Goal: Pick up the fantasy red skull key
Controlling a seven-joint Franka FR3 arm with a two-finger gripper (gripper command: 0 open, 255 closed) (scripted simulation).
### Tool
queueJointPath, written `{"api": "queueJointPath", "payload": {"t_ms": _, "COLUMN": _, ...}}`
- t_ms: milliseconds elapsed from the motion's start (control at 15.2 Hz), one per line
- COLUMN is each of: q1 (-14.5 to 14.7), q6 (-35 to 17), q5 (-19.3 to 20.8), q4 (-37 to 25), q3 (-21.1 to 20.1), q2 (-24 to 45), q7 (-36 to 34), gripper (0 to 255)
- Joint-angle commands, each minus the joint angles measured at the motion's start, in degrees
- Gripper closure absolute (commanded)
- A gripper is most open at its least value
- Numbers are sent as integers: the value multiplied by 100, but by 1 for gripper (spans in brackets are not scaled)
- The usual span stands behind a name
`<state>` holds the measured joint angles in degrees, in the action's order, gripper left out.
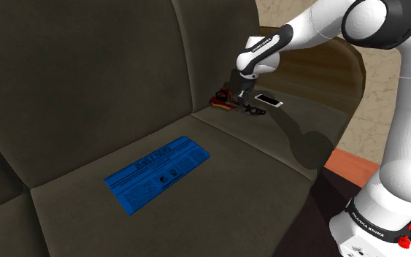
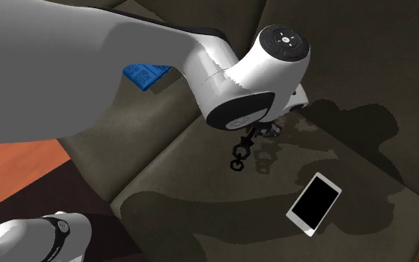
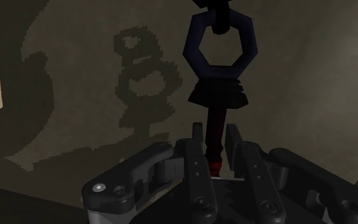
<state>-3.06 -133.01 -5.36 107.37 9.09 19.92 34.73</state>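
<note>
The skull key has a dark red shaft (image 3: 216,124) and a dark ring end (image 3: 222,48). My gripper (image 3: 215,158) is shut on the shaft, one black finger (image 3: 195,159) on each side. In the shoulder view the gripper (image 1: 238,93) points down at the back of the sofa seat, with the key's red head (image 1: 224,100) beside it and the dark ring end (image 1: 253,111) sticking out. The ring end (image 2: 239,156) hangs out from under the white wrist in the second exterior view. The key's shadow (image 3: 142,83) lies apart from it on the cushion.
A white phone with a black screen (image 1: 267,100) (image 2: 314,202) lies flat on the seat close to the key. A flat blue box (image 1: 158,174) lies further forward on the dark sofa seat (image 1: 255,182). The sofa back (image 1: 87,66) rises behind.
</note>
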Motion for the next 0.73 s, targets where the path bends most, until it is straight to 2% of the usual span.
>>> {"api": "queueJointPath", "payload": {"t_ms": 0, "q1": 9, "q6": 131, "q5": 23, "q4": -58, "q3": 9, "q2": -77, "q7": -20, "gripper": 255}}
{"api": "queueJointPath", "payload": {"t_ms": 660, "q1": 30, "q6": 795, "q5": 114, "q4": -397, "q3": 43, "q2": -407, "q7": -88, "gripper": 255}}
